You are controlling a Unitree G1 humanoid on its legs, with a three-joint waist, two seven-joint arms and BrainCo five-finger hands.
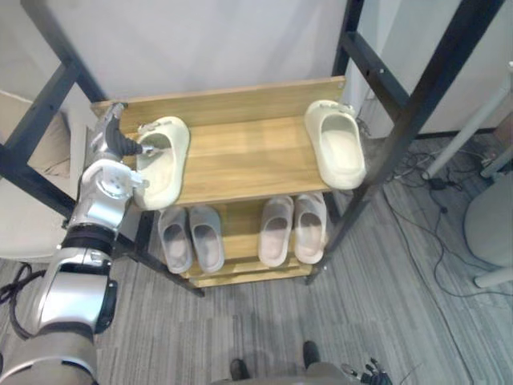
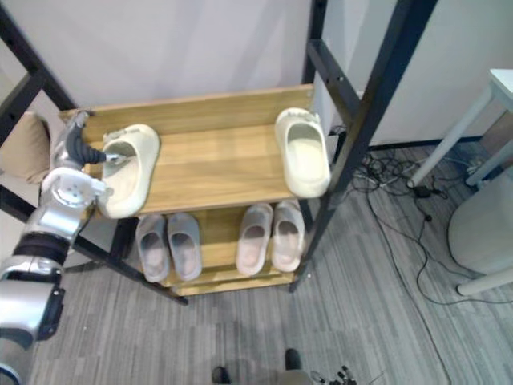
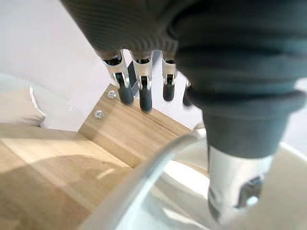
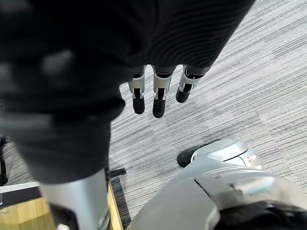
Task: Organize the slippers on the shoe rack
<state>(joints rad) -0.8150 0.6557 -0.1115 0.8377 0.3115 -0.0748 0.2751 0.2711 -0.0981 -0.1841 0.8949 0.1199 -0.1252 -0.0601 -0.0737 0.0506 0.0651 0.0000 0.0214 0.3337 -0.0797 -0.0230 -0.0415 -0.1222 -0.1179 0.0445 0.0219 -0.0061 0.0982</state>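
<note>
Two cream slippers lie on the rack's top wooden shelf (image 1: pixel 240 156). The left slipper (image 1: pixel 164 164) sits at the shelf's left end, heel toward me. My left hand (image 1: pixel 114 143) is beside it at the shelf's left edge. Its thumb (image 3: pixel 235 191) reaches into the slipper's opening, while its fingers (image 3: pixel 143 93) stay straight, pointing at the shelf's back corner and clear of the slipper's rim (image 3: pixel 144 177). The right slipper (image 1: pixel 337 146) lies alone at the shelf's right end. My right hand (image 4: pixel 159 103) hangs over the grey carpet with straight fingers, holding nothing.
A pair of grey slippers (image 1: pixel 192 238) (image 1: pixel 293 228) and a pair of pale pink ones stand on the lower shelf. Black slanted frame posts (image 1: pixel 405 128) flank the rack. A beige cushion (image 1: pixel 46 148) is at the left. Cables (image 1: pixel 429 180) and white furniture legs (image 1: pixel 469 132) are on the floor at the right.
</note>
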